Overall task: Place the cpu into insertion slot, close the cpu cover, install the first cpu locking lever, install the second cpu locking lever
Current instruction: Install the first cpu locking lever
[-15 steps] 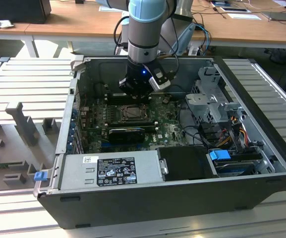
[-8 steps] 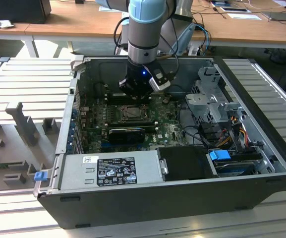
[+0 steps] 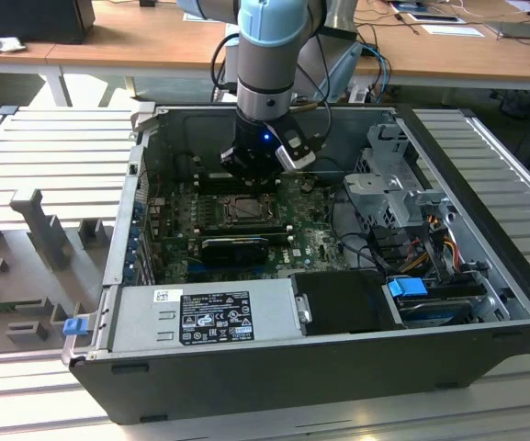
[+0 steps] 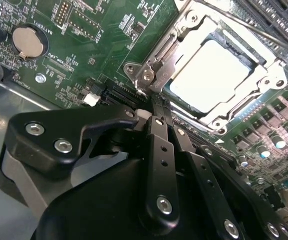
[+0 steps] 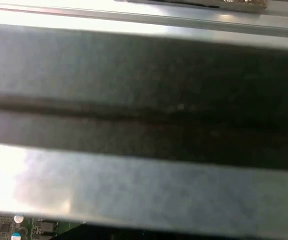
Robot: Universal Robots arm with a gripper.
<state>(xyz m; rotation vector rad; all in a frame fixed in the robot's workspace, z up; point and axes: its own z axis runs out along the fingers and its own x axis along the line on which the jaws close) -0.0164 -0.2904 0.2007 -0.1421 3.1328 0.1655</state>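
The hand, fingers pinched narrow, touches the cpu cover corner hinge; the cpu sits in the insertion slot.

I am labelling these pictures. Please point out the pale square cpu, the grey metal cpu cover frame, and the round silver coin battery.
pale square cpu (image 4: 209, 75), second wrist view, centre of its top face
grey metal cpu cover (image 4: 191, 26), second wrist view, frame edge
round silver coin battery (image 4: 27, 41), second wrist view, centre

The open computer case I am working in lies on its side on a ribbed grey worktop. On the exterior view's left, grey moulded fixtures sit on that worktop, just beside the case.
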